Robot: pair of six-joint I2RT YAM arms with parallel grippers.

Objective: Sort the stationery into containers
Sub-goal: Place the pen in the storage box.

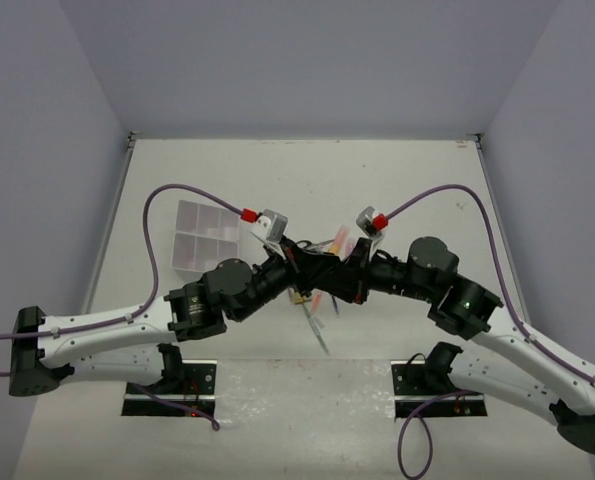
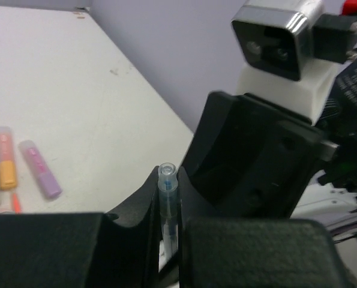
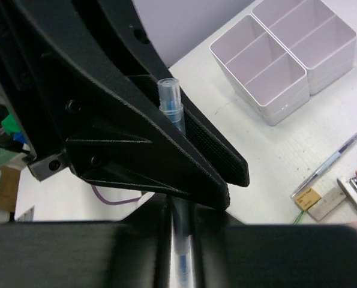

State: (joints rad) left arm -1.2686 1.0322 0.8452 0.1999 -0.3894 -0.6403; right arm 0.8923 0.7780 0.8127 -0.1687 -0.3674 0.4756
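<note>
Both grippers meet above the table's middle and have one thin grey pen with a clear cap point(image 2: 167, 198) between them. My left gripper point(image 1: 297, 262) is shut on the pen's capped end, which sticks up between its jaws in the left wrist view. My right gripper point(image 1: 329, 270) is opening around the same pen point(image 3: 171, 102) lower on its barrel. In the right wrist view the left gripper's black fingers point(image 3: 214, 153) cross just above my right gripper point(image 3: 179, 210). The clear organiser box point(image 1: 205, 236) stands to the left, and it also shows in the right wrist view point(image 3: 268, 105).
An orange marker point(image 2: 5, 165) and a pink marker point(image 2: 39, 177) lie side by side on the table. Another thin pen point(image 3: 328, 165) and two tan erasers point(image 3: 325, 204) lie near the organiser. A pen point(image 1: 315, 328) lies below the grippers.
</note>
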